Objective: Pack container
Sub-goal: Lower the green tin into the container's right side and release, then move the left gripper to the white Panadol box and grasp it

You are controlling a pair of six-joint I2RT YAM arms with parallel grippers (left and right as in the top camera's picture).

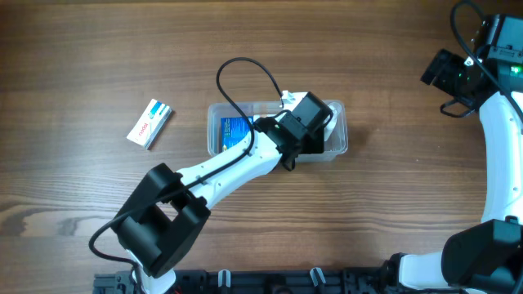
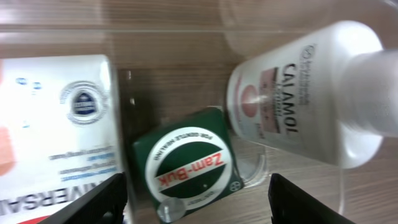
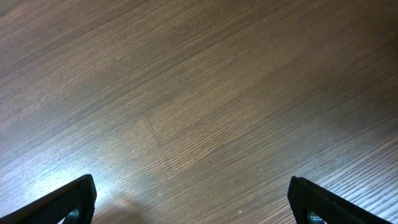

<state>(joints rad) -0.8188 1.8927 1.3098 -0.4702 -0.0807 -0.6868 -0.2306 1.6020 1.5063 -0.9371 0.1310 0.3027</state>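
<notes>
The clear, see-through plastic rectangular container (image 1: 339, 147) stands in the middle of the overhead frame, on the brown wooden table (image 1: 82, 49). The white left arm (image 1: 221, 167) reaches from the lower left of the frame up to it. Its black wrist covers the middle and right part of the tub, so the rim shows mostly at the left and right ends.

In the left wrist view the jaws are spread wide and pinch nothing; their black tips sit at the lower left and lower right of the frame. Between them, on the clear floor, lies a square green box with a white "Zam-Buk" label (image 2: 189, 165). A white cardboard box with blue print (image 2: 59, 118) fills the left side, just beside the green box. A white plastic bottle marked "Calamol" (image 2: 298, 93) lies tilted at the upper right; whether it touches the green box, I cannot tell. A narrow strip of free floor shows above the green box, between white box and bottle.

Outside the tub, a small white box with blue and red marks (image 1: 150, 123) lies at the left of the overhead frame, well apart from the rim, with open table on every side. The right arm (image 1: 500, 155) stands at the right edge, well apart from the tub. Its jaws are also spread wide, holding nothing, over bare wood.
</notes>
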